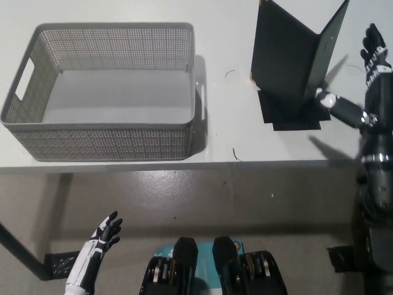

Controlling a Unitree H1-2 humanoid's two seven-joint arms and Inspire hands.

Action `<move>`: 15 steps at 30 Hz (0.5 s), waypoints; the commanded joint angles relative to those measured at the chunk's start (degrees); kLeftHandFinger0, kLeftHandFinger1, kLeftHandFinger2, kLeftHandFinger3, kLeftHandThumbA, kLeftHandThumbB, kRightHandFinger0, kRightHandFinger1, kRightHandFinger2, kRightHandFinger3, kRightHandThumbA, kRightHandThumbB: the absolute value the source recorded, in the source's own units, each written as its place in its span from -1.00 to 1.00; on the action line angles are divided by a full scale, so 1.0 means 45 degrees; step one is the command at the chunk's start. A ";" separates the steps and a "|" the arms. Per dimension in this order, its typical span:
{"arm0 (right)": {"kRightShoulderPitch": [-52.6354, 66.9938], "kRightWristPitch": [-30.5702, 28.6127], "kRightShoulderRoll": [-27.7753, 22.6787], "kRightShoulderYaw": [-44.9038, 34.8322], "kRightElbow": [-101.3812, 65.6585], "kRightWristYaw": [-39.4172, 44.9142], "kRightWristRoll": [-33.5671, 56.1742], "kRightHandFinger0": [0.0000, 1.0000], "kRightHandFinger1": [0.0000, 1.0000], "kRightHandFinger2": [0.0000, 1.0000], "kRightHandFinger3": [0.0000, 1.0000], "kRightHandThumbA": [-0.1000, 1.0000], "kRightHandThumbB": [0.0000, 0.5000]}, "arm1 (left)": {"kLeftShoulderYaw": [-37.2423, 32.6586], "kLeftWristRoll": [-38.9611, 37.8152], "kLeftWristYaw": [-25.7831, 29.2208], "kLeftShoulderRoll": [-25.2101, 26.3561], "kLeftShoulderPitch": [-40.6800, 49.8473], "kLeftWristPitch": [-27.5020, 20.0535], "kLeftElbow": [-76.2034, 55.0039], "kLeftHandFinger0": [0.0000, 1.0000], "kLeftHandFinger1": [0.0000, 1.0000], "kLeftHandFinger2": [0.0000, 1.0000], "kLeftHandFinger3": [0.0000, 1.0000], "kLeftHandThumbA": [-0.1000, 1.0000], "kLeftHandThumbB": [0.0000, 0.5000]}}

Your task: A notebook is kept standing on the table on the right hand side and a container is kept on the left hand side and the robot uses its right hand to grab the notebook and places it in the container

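Observation:
A black notebook stands half-open on its edge at the table's right, over a black square mark. My black right hand is raised just right of it, open, with fingers spread upward and the thumb near the notebook's lower right edge; nothing is held. A grey mesh container sits empty on the left of the table. My white left hand rests low at the lower left, below the table's front edge, open.
The white table ends at a front edge across the middle of the view, with grey floor below. Small pen marks dot the tabletop between container and notebook.

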 commanded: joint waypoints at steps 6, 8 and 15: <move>-0.2605 -0.0407 -0.0288 -0.0470 0.3465 -0.0702 0.0989 1.00 1.00 1.00 1.00 1.00 0.84 | -0.0065 -0.0209 -0.0230 0.0028 0.0067 -0.0248 -0.0471 1.00 1.00 1.00 1.00 1.00 -0.49; -0.2990 -0.0247 -0.0287 -0.0360 0.4123 -0.0921 0.0803 1.00 1.00 1.00 1.00 1.00 0.77 | -0.0057 -0.0240 -0.0245 0.0037 0.0036 -0.0302 -0.0410 1.00 1.00 1.00 1.00 1.00 -0.55; -0.4417 -0.0901 -0.0213 -0.0065 0.7248 -0.1458 0.0719 1.00 1.00 1.00 1.00 1.00 0.90 | -0.0083 -0.0185 -0.0163 -0.0009 0.0109 -0.0400 -0.0376 1.00 1.00 1.00 1.00 1.00 -0.47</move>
